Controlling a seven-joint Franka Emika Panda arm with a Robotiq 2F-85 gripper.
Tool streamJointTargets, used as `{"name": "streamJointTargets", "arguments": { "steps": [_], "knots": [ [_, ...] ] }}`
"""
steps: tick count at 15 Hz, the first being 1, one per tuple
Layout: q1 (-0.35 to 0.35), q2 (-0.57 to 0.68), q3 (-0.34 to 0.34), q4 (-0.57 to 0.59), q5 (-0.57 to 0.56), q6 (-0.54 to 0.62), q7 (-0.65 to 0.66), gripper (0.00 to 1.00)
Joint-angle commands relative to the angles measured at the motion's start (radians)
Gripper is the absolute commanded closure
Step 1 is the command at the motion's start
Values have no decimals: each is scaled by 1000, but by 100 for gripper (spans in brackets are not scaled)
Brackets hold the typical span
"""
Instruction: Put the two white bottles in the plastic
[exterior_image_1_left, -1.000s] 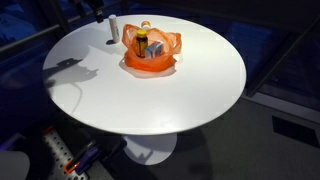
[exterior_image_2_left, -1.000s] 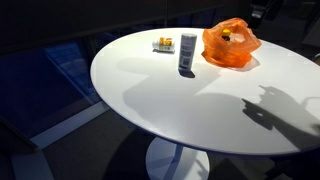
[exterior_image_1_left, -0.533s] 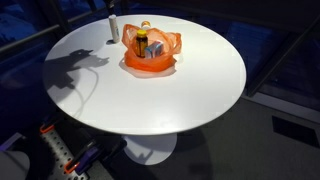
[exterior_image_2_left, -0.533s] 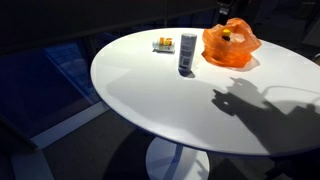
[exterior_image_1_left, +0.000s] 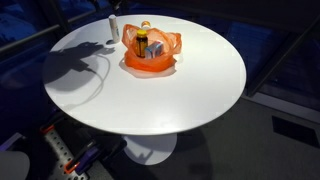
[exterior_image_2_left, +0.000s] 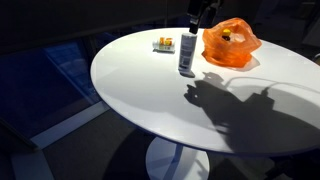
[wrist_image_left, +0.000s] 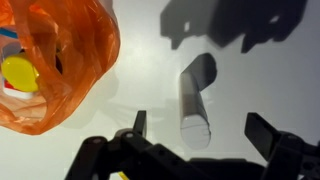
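Note:
A white bottle (wrist_image_left: 195, 100) stands upright on the round white table (exterior_image_1_left: 190, 95), seen in both exterior views (exterior_image_1_left: 113, 30) (exterior_image_2_left: 187, 54). My gripper (wrist_image_left: 200, 130) is open and empty, hovering right above the bottle with a finger on either side of its top; it shows dark above the bottle in an exterior view (exterior_image_2_left: 197, 14). The orange plastic bag (exterior_image_1_left: 152, 52) (exterior_image_2_left: 231, 44) (wrist_image_left: 55, 60) sits beside the bottle and holds a bottle with a yellow cap (wrist_image_left: 18, 72).
A small yellow-and-white bottle (exterior_image_2_left: 164, 44) lies on the table just beyond the bottle. The table edge drops to a dark floor on all sides. Clamps and a metal plate with holes are beside the table.
My arm has moved across the table to a spot above the white bottle; its shadow has slid along the tabletop with it. Bottle and bag have not moved.

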Motion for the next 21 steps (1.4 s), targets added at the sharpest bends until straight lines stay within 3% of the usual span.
{"name": "streamJointTargets", "arguments": {
  "steps": [1, 6, 7, 8, 9, 16, 21],
  "knots": [
    [25, 76, -18, 82, -12, 5, -54, 0],
    [44, 142, -28, 134, -15, 6, -88, 0],
    [46, 151, -30, 141, -14, 5, -93, 8],
    [48, 160, -31, 148, -14, 2, -99, 25],
    [49, 166, -32, 154, -11, 1, -105, 34],
    [49, 131, -51, 163, -17, -26, -109, 90],
    [34, 66, -72, 178, -8, -34, -108, 88]
  ]
}}
